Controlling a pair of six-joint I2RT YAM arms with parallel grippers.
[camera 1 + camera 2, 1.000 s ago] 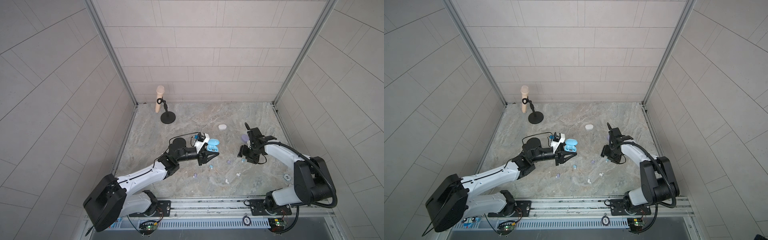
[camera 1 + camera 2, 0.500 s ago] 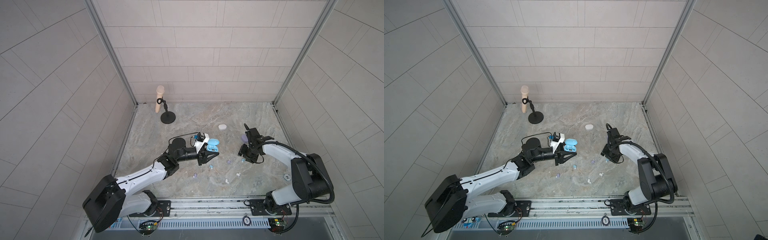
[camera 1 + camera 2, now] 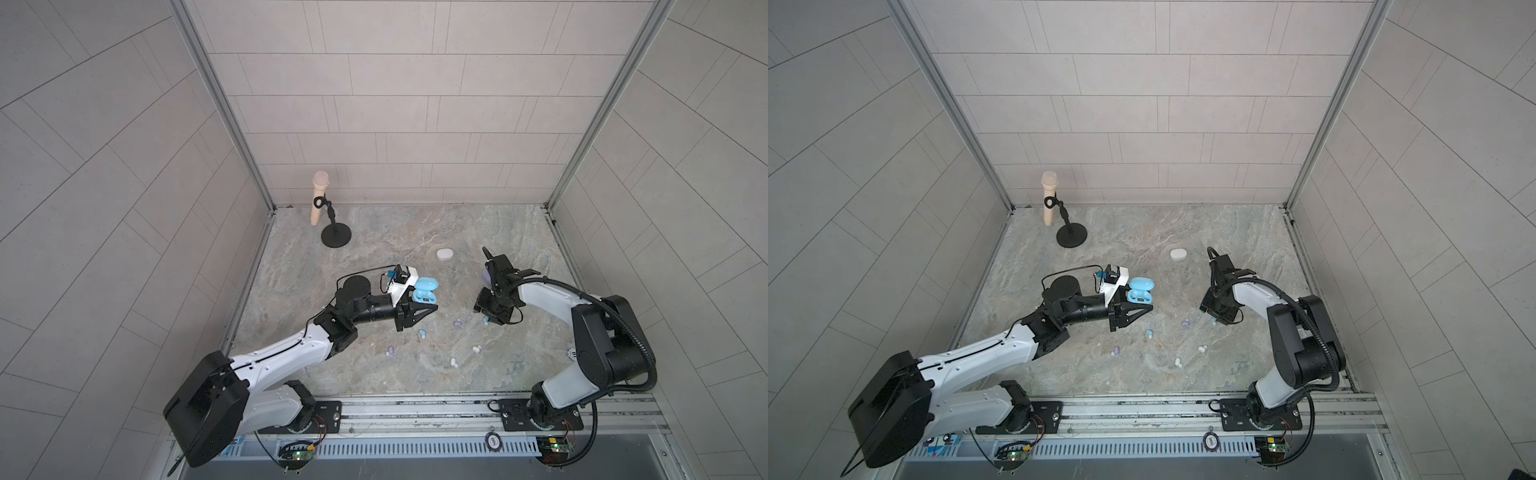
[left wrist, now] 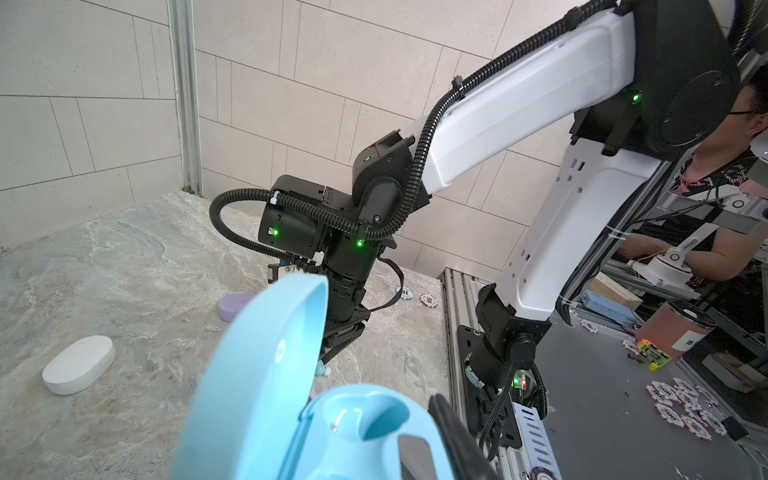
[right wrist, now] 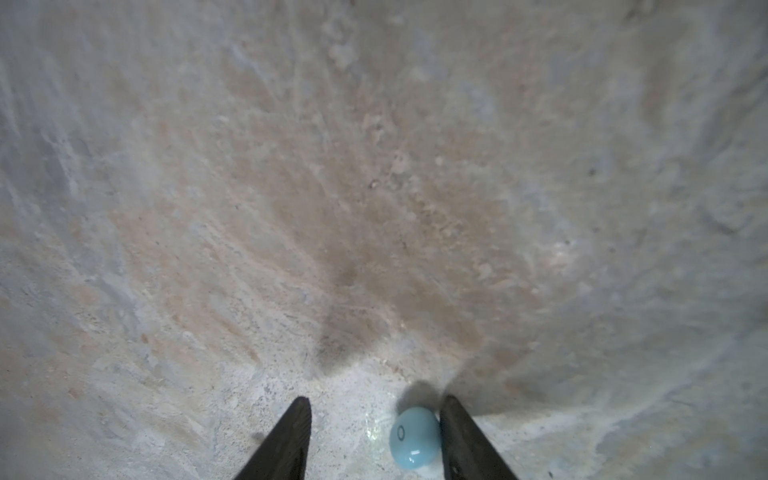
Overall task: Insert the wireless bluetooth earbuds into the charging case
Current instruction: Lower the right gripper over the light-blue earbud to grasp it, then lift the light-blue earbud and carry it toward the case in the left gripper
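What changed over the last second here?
The right gripper edged slightly toward the middle, its jaws narrowing around the light blue earbud on the table, one finger against it, not yet clamped. The left gripper stayed shut on the open light blue charging case; the other earbuds did not move.

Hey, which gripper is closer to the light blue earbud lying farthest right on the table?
Right. The right gripper straddles the light blue earbud, one finger right beside it. The left gripper sits well away on the left arm's side, holding the open blue case.
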